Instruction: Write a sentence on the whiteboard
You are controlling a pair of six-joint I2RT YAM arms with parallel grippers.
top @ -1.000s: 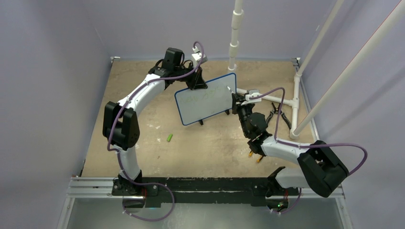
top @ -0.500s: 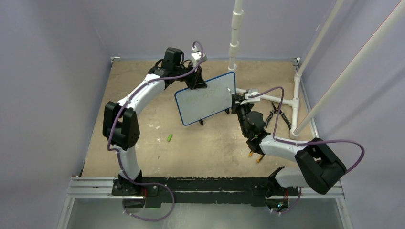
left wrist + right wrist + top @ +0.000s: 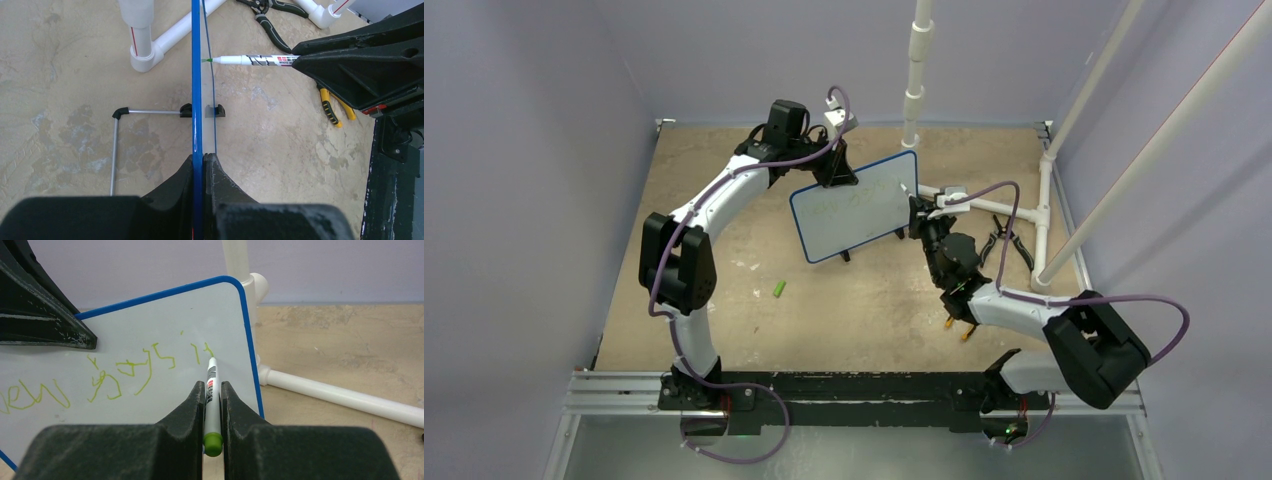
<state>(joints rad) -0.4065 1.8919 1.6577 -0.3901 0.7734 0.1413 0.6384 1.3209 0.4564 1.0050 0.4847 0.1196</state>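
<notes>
On the tan bench [image 3: 864, 310], a small green marker cap [image 3: 779, 288] lay alone toward the left. Just right of it, the left pincer [image 3: 200, 162] reached down from above and was clenched on the top edge of the whiteboard [image 3: 854, 218], one finger on each side of its blue frame. The whiteboard stood upright on its small black feet near the middle of the bench, angled, with its white face toward the right arm. The sentence [image 3: 132, 371] ran across the upper part of that face as loose green handwriting; the words could not be read with certainty. At its right end, a white marker [image 3: 212, 382] met the surface with its green tip, close to the board's right edge. The right pincer [image 3: 212, 390] was grasping the marker barrel between its two fingers. Further right, black-handled pliers [image 3: 1011, 245] lay beside a white pipe frame [image 3: 1014, 208].
</notes>
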